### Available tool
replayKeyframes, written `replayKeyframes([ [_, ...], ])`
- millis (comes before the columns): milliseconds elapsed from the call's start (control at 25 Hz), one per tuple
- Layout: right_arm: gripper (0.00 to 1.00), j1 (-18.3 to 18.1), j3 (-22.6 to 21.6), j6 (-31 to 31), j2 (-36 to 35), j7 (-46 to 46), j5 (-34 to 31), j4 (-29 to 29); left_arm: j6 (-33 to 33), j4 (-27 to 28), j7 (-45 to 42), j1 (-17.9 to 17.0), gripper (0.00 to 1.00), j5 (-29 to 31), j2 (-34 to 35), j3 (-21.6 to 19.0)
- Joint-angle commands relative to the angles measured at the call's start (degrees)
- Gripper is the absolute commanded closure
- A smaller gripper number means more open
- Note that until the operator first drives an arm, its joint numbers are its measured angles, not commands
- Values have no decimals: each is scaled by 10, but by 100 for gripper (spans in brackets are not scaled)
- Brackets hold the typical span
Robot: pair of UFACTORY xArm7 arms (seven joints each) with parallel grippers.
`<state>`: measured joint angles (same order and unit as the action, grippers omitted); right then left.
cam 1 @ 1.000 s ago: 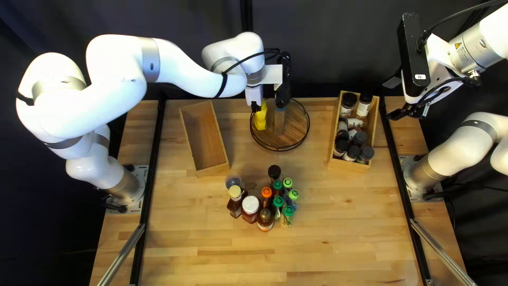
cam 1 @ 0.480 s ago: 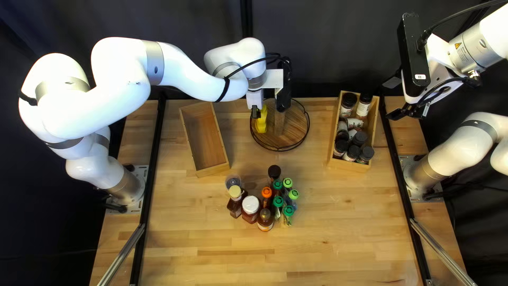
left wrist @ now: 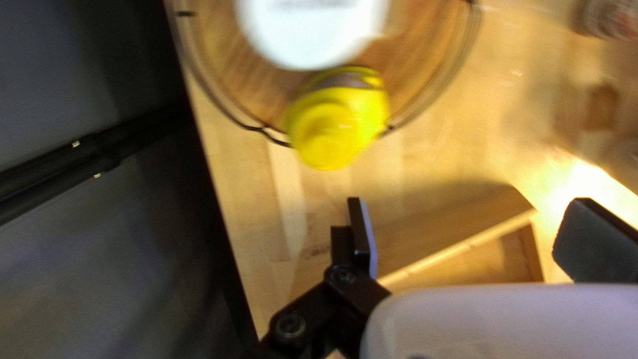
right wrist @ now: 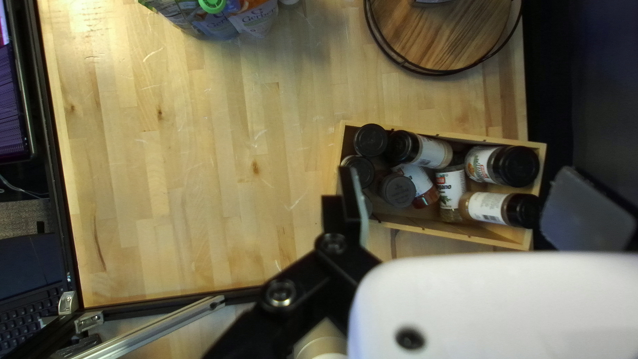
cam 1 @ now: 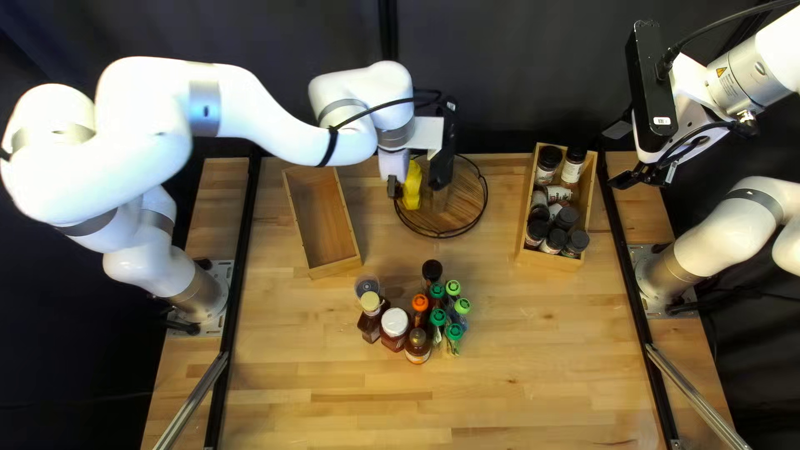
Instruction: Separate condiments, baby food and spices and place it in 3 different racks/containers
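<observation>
**Yellow bottle point(left wrist: 352, 113) on the round tray point(cam 1: 465, 208), just released by the spread left gripper point(left wrist: 468, 201)**

The bottle stands just inside the tray's rim; the left gripper's fingers are wide apart, with nothing between them. The right gripper point(right wrist: 457, 174) is also spread, well apart from the tray. The bottle looks like squeezy plastic: probably slick, soft-walled, moderately heavy if full. Any regrasp should take the body, gently, below the cap.
</observation>
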<state>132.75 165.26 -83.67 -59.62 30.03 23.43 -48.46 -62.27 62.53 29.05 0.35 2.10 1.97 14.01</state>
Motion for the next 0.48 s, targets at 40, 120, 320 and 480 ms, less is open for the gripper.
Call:
replayKeyframes([
  [40,0,0,0,0,0,0,0,0,-24,-33,5,-31,0,-7,38,-32],
  [120,0,0,0,0,0,0,0,0,-29,-52,-2,-45,0,-4,58,-48],
  [320,0,0,0,0,0,0,0,0,-25,-105,-4,-71,0,-1,101,-78],
  [480,0,0,0,0,0,0,0,0,-8,-150,-8,-85,0,3,127,-96],
])
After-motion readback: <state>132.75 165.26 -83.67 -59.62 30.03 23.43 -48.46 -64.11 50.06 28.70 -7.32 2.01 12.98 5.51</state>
